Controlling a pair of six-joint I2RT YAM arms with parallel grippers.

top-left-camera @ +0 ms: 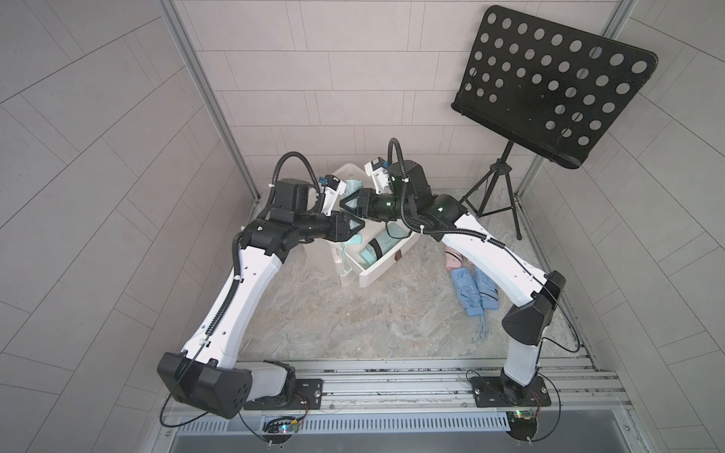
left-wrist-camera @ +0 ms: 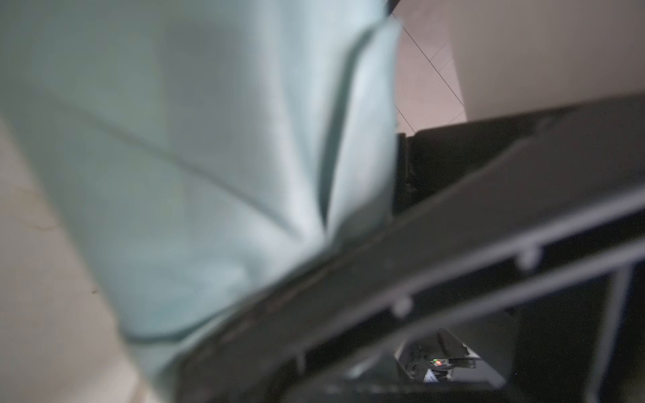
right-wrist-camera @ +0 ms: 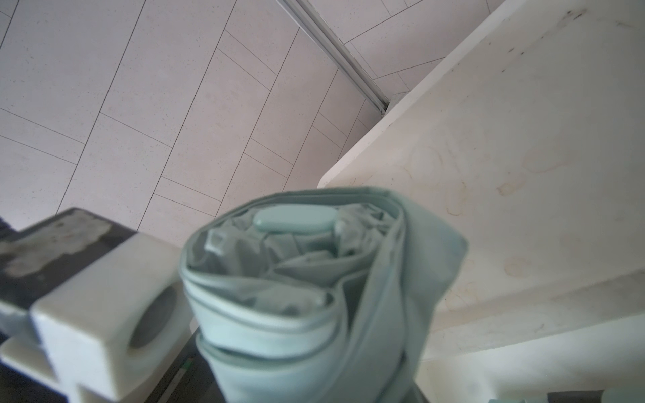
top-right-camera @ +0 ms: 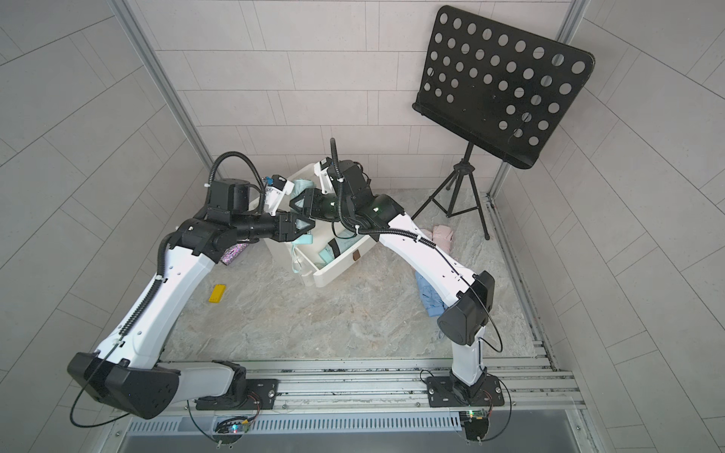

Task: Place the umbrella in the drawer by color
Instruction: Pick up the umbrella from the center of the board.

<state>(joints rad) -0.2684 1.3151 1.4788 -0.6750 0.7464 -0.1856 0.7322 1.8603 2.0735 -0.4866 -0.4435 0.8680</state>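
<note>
The left gripper (top-left-camera: 355, 227) grips the mint-green umbrella. Just beside it, the right gripper (top-left-camera: 349, 199) clasps the mint-green folded fabric umbrella (right-wrist-camera: 296, 296), end-on to its wrist camera, above the white plastic drawer unit (top-left-camera: 347, 171). The pulled-out drawer (top-left-camera: 386, 266) holds another mint umbrella (top-left-camera: 368, 255). Rightward lie a pink folded umbrella (top-left-camera: 455, 259) and two pale-blue folded umbrellas (top-left-camera: 463, 288).

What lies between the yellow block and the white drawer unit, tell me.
Only bare table, from yellow block to drawer unit, shown in a top view.
</note>
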